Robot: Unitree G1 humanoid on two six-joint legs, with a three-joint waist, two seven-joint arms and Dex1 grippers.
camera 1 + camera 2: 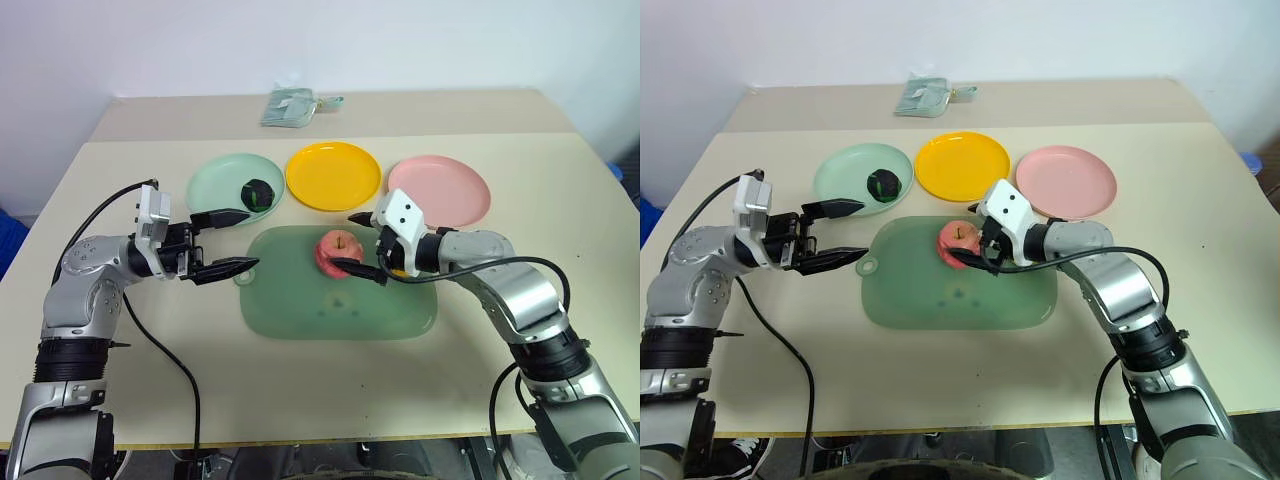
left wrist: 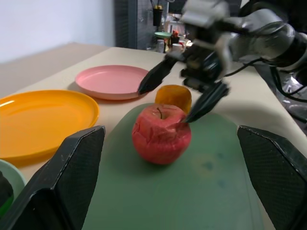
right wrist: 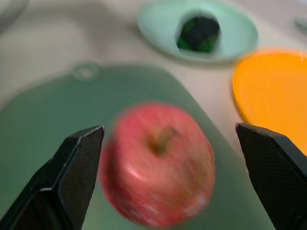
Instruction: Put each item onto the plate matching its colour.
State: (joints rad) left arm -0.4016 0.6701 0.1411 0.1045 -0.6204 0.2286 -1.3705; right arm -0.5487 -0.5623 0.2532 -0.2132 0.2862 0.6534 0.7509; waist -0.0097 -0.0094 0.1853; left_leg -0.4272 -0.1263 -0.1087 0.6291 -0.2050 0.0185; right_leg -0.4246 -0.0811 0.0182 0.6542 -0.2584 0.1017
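A pinkish-red apple (image 1: 335, 252) sits on the translucent green board (image 1: 300, 310). My right gripper (image 1: 355, 242) is open at the apple's right side, one finger on each side of it and the nearer fingertip (image 2: 191, 118) close against its skin. The orange fruit (image 2: 173, 97) lies just right of the apple, under the right gripper. The dark green vegetable (image 1: 259, 193) rests on the mint green plate (image 1: 215, 185). The yellow plate (image 1: 332, 176) and pink plate (image 1: 445, 190) carry nothing. My left gripper (image 1: 250, 240) is open with nothing in it, at the board's left edge, pointing toward the apple.
A small grey-green dustpan with a brush lies at the back of the table (image 1: 489, 337), behind the plates. The three plates stand in a row just beyond the board. Black cables hang from both arms toward the table's front edge.
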